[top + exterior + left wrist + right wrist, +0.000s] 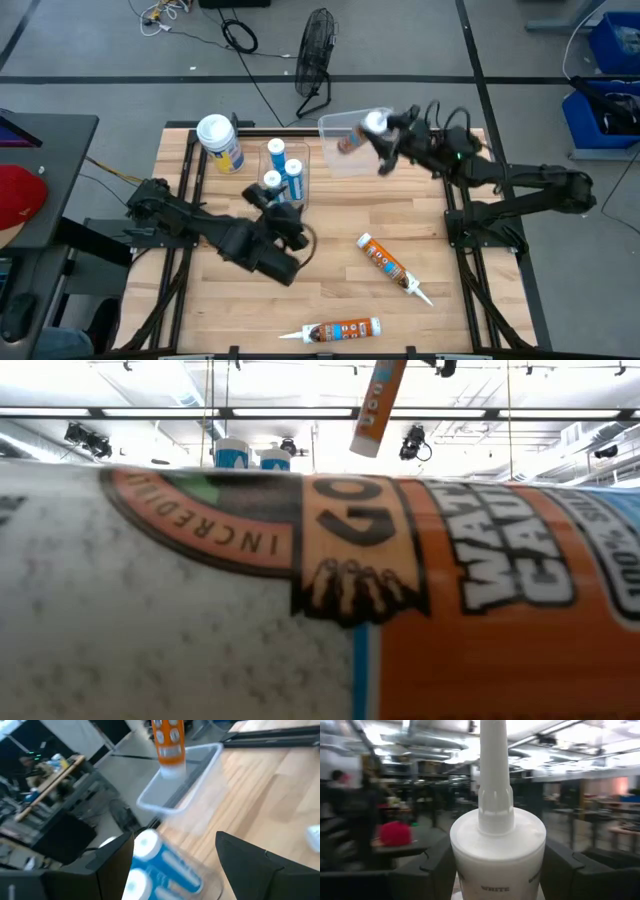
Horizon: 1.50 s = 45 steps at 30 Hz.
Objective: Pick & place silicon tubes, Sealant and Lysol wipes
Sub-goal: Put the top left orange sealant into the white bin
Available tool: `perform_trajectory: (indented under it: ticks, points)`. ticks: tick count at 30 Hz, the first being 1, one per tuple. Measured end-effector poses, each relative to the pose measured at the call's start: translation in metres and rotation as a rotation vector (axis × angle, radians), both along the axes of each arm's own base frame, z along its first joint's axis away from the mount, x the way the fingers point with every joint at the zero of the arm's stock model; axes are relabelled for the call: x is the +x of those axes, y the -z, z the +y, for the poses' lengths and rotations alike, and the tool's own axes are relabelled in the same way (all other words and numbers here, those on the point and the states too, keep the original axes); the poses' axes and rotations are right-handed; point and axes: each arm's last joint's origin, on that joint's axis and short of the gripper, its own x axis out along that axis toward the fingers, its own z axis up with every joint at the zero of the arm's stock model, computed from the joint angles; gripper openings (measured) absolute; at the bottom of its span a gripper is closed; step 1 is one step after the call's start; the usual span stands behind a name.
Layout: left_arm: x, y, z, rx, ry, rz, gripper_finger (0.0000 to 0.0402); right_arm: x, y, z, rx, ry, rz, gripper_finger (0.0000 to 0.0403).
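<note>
My right gripper is shut on an orange-and-white sealant tube above a clear bin at the table's far edge. My left gripper is open, its fingers above and short of slim blue-and-white tubes that stand upright in a clear container; it does not touch them. The Lysol wipes canister, with a white lid and yellow label, stands on its base at the far left. Two more orange tubes lie on their sides, one mid-right and one at the near edge. My right gripper pinches the sealant tube between its two fingers on the white body just below the nozzle shoulder, the fingers lying across the tube. The tube hangs tilted below the gripper, clear of the bin, its white bottom end lowest.
The tube at the near edge fills the low view. A black floor fan and cables lie beyond the far edge. Bare wood is free between the container and the mid-right tube.
</note>
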Motion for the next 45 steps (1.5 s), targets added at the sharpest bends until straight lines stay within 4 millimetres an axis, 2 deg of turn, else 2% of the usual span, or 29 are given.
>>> perform_trajectory:
  ticks: [4,7,12,20,27,34,38,45]
  points:
    - [-0.015,0.006,-0.006,0.016,-0.037,-0.051,0.0287,0.005,-0.015,-0.028,0.012,0.071,0.046,0.0220]
    - [-0.021,0.013,-0.015,0.051,-0.011,-0.065,0.0287,0.015,-0.017,-0.044,0.047,0.087,0.115,0.0220]
    - [-0.024,0.022,-0.015,0.042,-0.016,-0.058,0.0287,0.032,-0.021,-0.068,0.073,0.120,0.162,0.0221]
    - [-0.031,0.017,0.007,0.018,-0.083,-0.099,0.0287,0.060,-0.020,-0.104,0.128,0.105,0.245,0.0221]
    - [-0.045,-0.003,0.037,-0.002,-0.122,-0.051,0.0287,0.085,0.006,-0.135,0.172,0.041,0.351,0.0221]
    - [-0.069,-0.028,0.058,-0.031,-0.129,-0.061,0.0287,0.096,0.030,-0.155,0.191,0.052,0.421,0.0221]
    - [-0.078,-0.036,0.061,-0.026,-0.111,-0.054,0.0287,0.095,0.041,-0.157,0.182,0.034,0.438,0.0221]
    - [-0.086,-0.041,0.062,-0.008,-0.082,-0.027,0.0287,0.083,0.069,-0.169,0.206,0.080,0.361,0.0221]
